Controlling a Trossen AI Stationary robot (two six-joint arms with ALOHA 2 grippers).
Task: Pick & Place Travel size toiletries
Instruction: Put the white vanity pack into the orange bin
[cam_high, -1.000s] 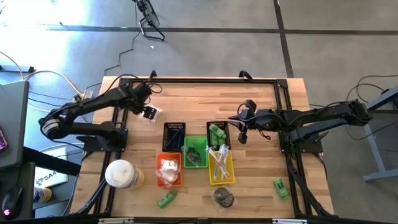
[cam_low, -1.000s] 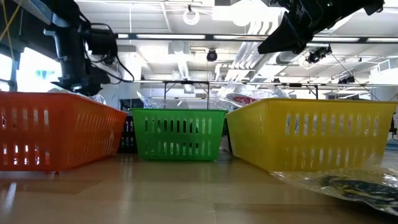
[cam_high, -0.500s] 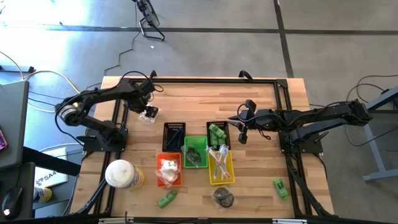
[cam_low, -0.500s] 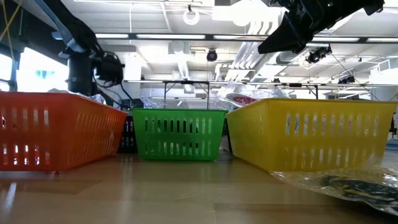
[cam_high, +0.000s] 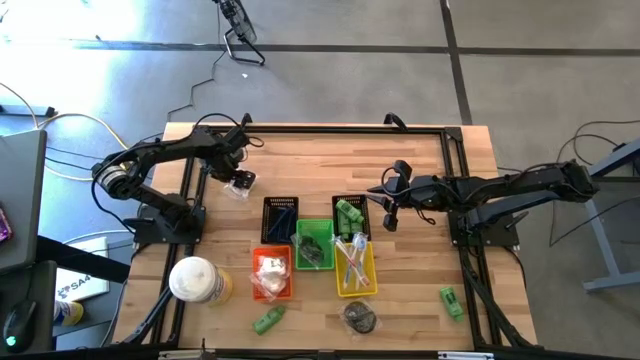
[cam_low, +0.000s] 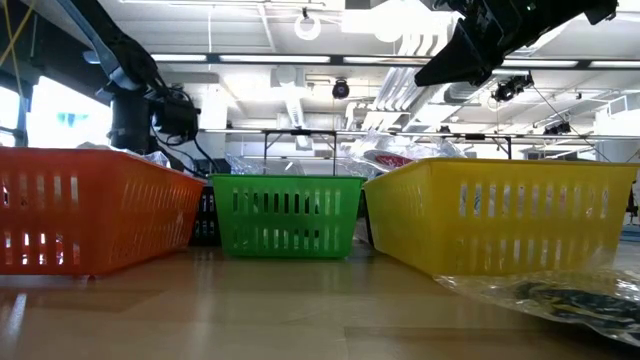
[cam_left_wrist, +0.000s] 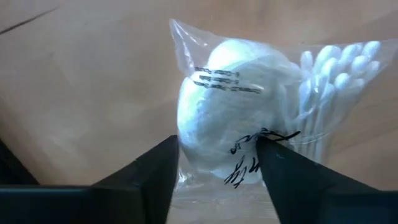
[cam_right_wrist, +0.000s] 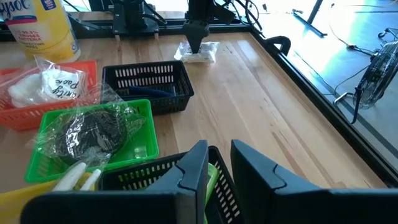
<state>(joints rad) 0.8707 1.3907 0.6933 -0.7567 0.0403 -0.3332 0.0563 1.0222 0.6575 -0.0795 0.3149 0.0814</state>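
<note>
Left gripper (cam_high: 236, 181) has come down over the past second onto a clear-wrapped pack of white pads and cotton swabs (cam_left_wrist: 249, 118) lying on the wooden surface (cam_high: 420, 170), toward the far left of it and well apart from the cluster of baskets. A second ago it hung higher, with the arm folded further back; now the elbow has come forward and the wrist points down at the pack. In the left wrist view the two dark fingers (cam_left_wrist: 146, 174) straddle the near end of the bag, spread but starting to narrow, and one touches the plastic. The pack is not pinched yet and lies flat on the wood. My judgement: the approach is done and the closing of the grasp has begun; lifting and carrying to a basket remain.

Right gripper (cam_high: 388, 203) hangs above the black basket (cam_high: 351, 215) holding green tubes, fingers close together with a narrow gap and nothing between them. It waits there unchanged.
</note>
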